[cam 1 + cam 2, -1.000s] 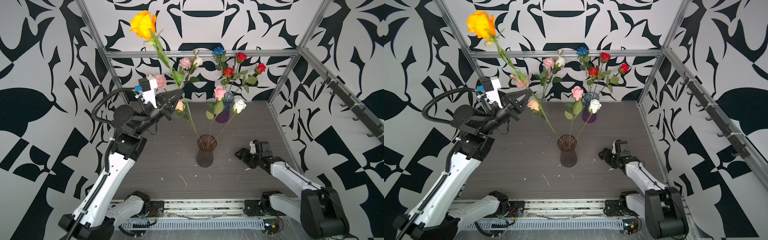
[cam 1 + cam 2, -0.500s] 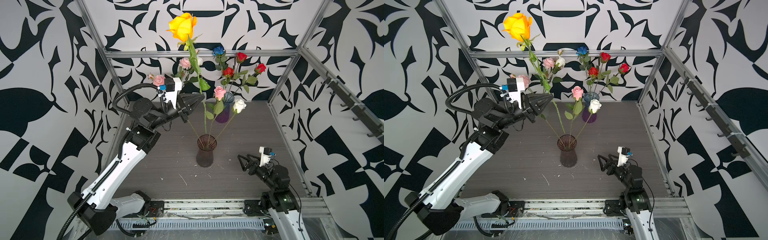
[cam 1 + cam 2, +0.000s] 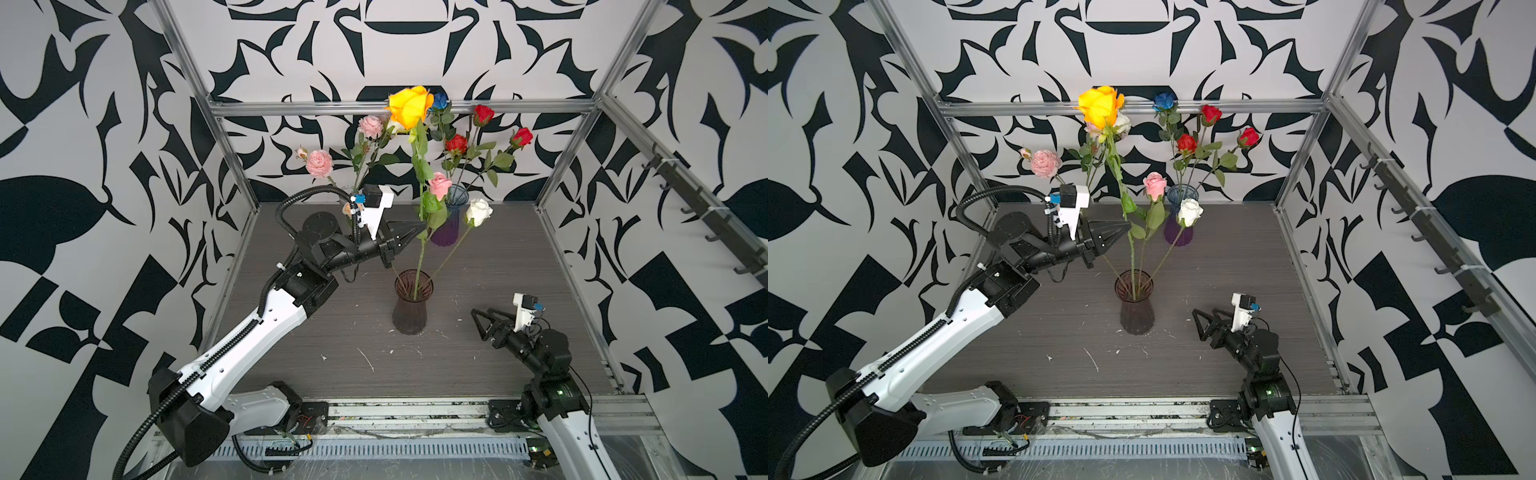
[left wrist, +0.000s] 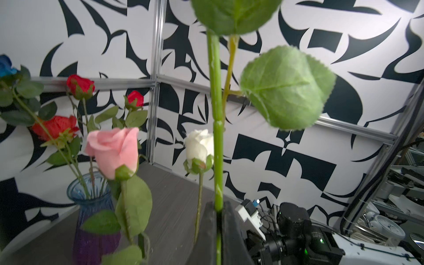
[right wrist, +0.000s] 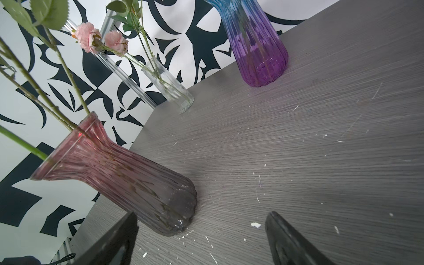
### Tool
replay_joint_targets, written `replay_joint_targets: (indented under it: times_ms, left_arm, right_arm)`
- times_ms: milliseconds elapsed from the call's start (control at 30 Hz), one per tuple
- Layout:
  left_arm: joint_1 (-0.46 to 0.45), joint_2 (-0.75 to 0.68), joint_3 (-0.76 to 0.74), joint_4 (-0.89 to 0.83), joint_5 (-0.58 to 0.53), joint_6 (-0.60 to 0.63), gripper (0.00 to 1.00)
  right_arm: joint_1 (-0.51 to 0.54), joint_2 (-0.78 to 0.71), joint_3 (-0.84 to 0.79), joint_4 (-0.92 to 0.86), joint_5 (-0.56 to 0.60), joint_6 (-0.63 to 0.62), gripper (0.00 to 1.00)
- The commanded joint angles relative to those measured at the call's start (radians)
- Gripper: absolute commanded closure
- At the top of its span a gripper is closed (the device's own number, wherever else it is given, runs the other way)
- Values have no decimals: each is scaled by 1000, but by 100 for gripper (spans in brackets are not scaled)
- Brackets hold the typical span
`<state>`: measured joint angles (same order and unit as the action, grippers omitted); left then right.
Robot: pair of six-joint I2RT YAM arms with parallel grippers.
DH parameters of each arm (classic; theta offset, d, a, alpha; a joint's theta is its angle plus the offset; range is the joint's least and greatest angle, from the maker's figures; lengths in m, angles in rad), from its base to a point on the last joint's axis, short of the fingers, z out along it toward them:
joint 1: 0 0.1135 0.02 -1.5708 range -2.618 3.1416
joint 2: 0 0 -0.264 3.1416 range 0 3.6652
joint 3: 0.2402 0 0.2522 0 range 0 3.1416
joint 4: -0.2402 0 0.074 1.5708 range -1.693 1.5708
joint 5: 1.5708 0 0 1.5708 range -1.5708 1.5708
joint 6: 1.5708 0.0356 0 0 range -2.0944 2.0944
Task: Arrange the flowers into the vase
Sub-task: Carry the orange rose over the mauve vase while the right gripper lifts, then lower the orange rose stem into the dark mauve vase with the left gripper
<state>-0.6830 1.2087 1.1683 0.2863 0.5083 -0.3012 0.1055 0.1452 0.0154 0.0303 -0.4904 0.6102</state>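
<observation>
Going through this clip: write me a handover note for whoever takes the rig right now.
Left gripper: shut on the yellow rose's stem, lower end inside the smoky vase.
Right gripper: open, empty, low beside that vase.
Done: pink rose and white rose stand in it.
To do: release the yellow rose. Red roses and a blue rose sit in the purple vase, frilly pinks in the clear vase.

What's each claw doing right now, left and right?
Left claw: closed on the stem of the yellow rose.
Right claw: open, holding nothing.
</observation>
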Motion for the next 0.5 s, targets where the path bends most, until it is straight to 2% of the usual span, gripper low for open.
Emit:
replay_joint_targets:
  times_ms: [0, 167, 333, 467]
  left_arm:
    - [-3, -49, -50, 13, -46, -27, 100]
    - [-3, -74, -133, 38, -98, -69, 100]
    - [-3, -51, -129, -25, -120, -71, 98]
    - [-4, -37, -122, -50, -130, -75, 88]
  right_arm:
    - [2, -3, -25, -8, -1, 15, 9]
    - [2, -4, -25, -12, 3, 16, 9]
    - [2, -14, -19, -33, 14, 19, 9]
    - [2, -28, -19, -42, 19, 20, 9]
